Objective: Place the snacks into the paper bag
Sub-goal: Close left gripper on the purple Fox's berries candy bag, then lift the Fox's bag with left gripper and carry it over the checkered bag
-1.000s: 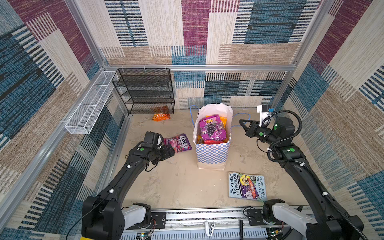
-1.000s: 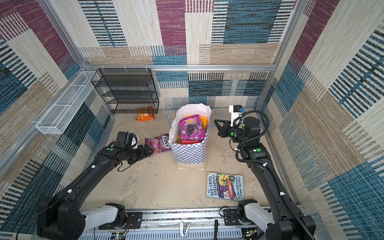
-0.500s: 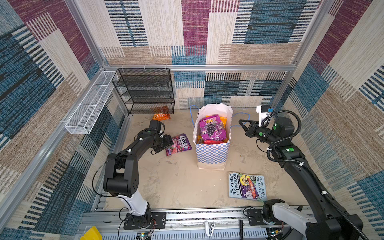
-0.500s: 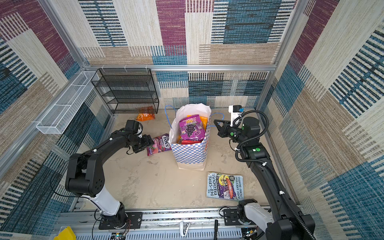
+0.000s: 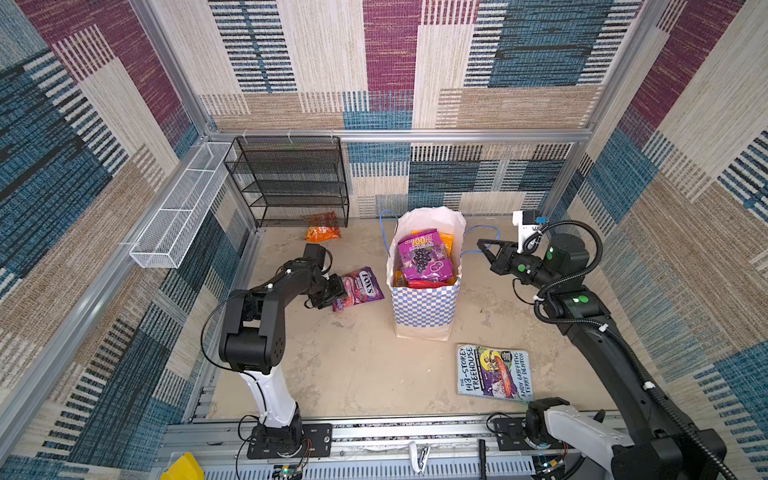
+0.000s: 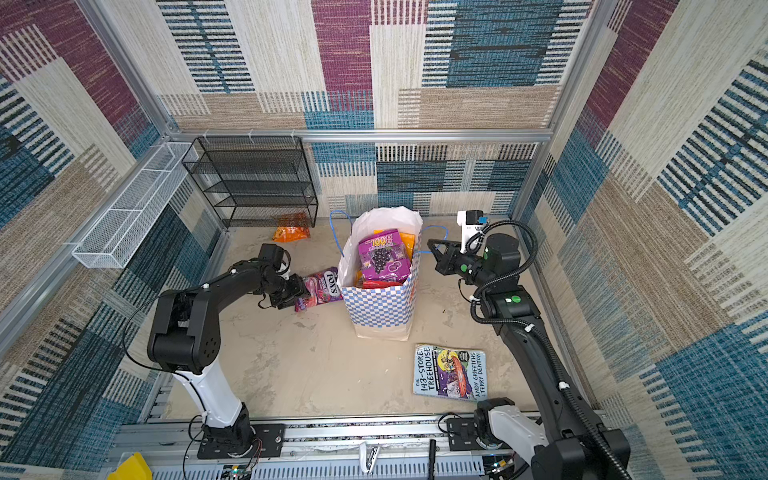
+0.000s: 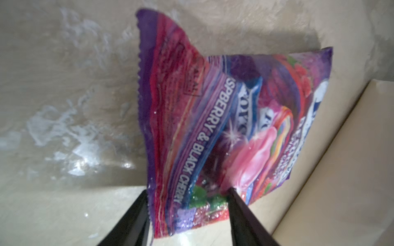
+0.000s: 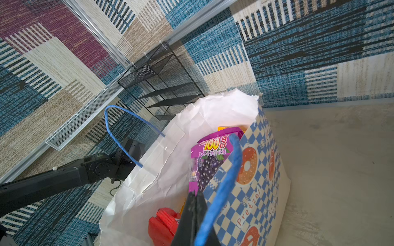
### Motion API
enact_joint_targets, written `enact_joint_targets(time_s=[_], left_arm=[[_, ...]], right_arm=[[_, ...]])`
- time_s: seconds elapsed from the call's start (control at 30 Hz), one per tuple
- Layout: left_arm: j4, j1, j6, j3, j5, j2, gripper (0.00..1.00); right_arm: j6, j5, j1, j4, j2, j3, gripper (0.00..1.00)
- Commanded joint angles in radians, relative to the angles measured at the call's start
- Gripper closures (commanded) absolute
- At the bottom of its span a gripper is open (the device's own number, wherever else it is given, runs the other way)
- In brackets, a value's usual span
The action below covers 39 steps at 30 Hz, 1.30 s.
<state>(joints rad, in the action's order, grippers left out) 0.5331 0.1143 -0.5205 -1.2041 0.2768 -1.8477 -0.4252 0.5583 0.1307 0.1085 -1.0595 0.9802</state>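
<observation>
Paper bag (image 5: 424, 307) upright mid-bench (image 5: 353, 365), grape packet (image 5: 424, 257) and red packet (image 8: 164, 223) inside. Right gripper (image 8: 194, 198) jaws together, blue cord handle (image 8: 226, 181) lying against them. Left gripper (image 7: 188, 191) jaws apart astride the end of the Fox's packet (image 5: 361, 286), which lies left of the bag. Chips packet (image 5: 322, 232) further back.

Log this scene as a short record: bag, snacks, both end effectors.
paper bag: upright, mouth open
in bag: purple grape packet, red packet, orange-yellow packet
outside bag: Fox's packet left of it; orange chips packet by the black rack
left end effector: jaws astride the Fox's packet, grip unclear
right end effector: shut, beside the blue cord handle
book: flat, front right of the bag
</observation>
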Motion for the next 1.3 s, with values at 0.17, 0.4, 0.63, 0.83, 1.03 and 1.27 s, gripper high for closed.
enact_joint_targets(time_s=[0.17,0.4,0.63,0.83,1.03,1.27], left_arm=[[-0.042,-0.001,-0.015,0.036,0.034,-0.017,0.59],[-0.134,0.002,-0.074,0.119,0.082,0.031,0.71],[-0.152,0.003,-0.100,0.166,0.091,0.130,0.91],[-0.138,0.002,-0.140,0.196,0.086,0.282,1.00],[-0.085,0.003,-0.161,0.203,0.048,0.476,1.00],[0.016,0.003,-0.206,0.137,0.009,0.693,1.00]], right_arm=[[0.000,0.016,0.000,-0.031,0.005,-0.007,1.00],[-0.005,0.016,0.000,-0.033,0.007,-0.009,1.00],[-0.005,0.018,0.000,-0.035,0.010,-0.011,1.00],[-0.005,0.018,0.000,-0.035,0.013,-0.011,1.00],[-0.006,0.019,0.000,-0.035,0.015,-0.012,1.00],[-0.009,0.028,-0.001,-0.040,0.016,-0.014,1.00]])
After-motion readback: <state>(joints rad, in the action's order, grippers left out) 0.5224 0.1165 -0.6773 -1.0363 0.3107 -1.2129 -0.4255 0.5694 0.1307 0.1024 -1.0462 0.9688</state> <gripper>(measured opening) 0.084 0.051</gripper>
